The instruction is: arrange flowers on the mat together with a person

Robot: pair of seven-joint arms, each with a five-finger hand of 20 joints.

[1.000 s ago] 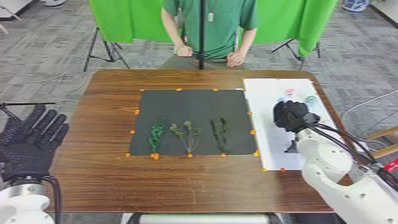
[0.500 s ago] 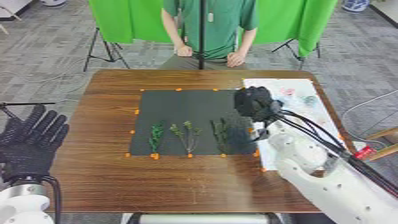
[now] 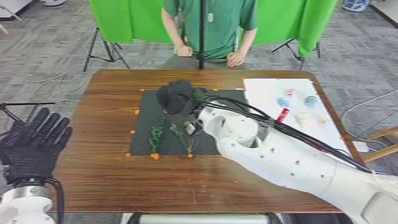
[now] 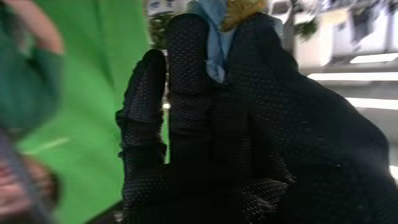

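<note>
My right hand (image 3: 177,100) is above the upper left part of the dark mat (image 3: 147,110), its arm crossing from the right. In the right wrist view, the fingers and thumb of the right hand (image 4: 191,105) pinch a blue flower (image 4: 214,31) with a yellow-brown part. Two green sprigs, a left one (image 3: 155,137) and a branching one (image 3: 189,141), lie side by side on the mat; the arm covers the area to their right. My left hand (image 3: 34,142) is open beside the table's left edge, fingers straight.
On the white sheet (image 3: 266,87) at the right lie a pink flower (image 3: 290,92), a blue one and a green one. Orange markers edge the mat. Across the brown table (image 3: 107,185) sits a person.
My right hand has swung left from over the white sheet to above the dark mat's upper left. Its forearm now covers the rightmost sprig. The left hand has dropped slightly.
</note>
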